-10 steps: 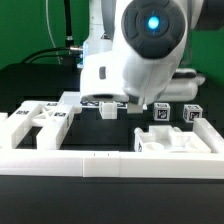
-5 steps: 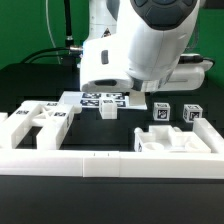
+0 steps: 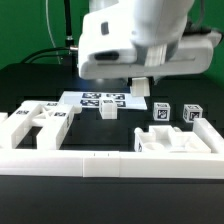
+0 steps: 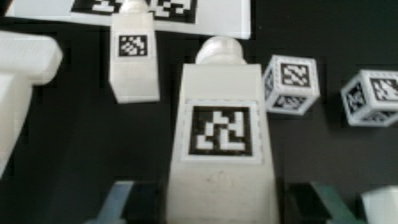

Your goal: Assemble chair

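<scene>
My gripper [image 3: 141,80] is raised above the table and shut on a long white chair post [image 4: 219,130] with a square tag; the post's end hangs below the hand [image 3: 144,91]. The fingers [image 4: 121,200] flank its near end. Below lie a short tagged post [image 3: 108,110], also in the wrist view [image 4: 130,55], and two small tagged cubes [image 3: 160,113] [image 3: 193,114], seen in the wrist view too [image 4: 294,85] [image 4: 374,98]. Slotted white chair panels [image 3: 35,125] lie at the exterior view's left, and another white piece [image 3: 175,143] lies at its right.
The marker board [image 3: 100,98] lies flat behind the short post and shows in the wrist view [image 4: 160,10]. A long low white border rail [image 3: 110,165] runs along the front. Black cables hang at the back left.
My gripper has risen from table level, lifting the long post with it. This uncovers the marker board. The other pieces have not moved.
</scene>
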`<action>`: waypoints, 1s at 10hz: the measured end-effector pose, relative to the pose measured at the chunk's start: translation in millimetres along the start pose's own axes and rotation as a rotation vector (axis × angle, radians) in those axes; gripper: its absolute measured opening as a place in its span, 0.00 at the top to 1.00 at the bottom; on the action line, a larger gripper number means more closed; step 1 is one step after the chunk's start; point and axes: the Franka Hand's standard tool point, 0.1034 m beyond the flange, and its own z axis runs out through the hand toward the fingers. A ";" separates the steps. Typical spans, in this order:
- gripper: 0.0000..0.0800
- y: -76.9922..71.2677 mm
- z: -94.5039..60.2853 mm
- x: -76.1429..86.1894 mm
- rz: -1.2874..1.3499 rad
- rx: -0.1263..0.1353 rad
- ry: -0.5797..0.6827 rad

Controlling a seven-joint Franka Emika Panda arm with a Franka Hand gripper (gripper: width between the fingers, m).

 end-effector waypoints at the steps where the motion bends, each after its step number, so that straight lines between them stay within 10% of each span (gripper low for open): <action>1: 0.64 0.6 -3.1 8.9 0.001 -0.005 0.102; 5: 0.64 3.5 -11.9 13.7 0.004 -0.019 0.365; 10: 0.64 -2.0 -74.2 11.4 -0.013 -0.040 0.706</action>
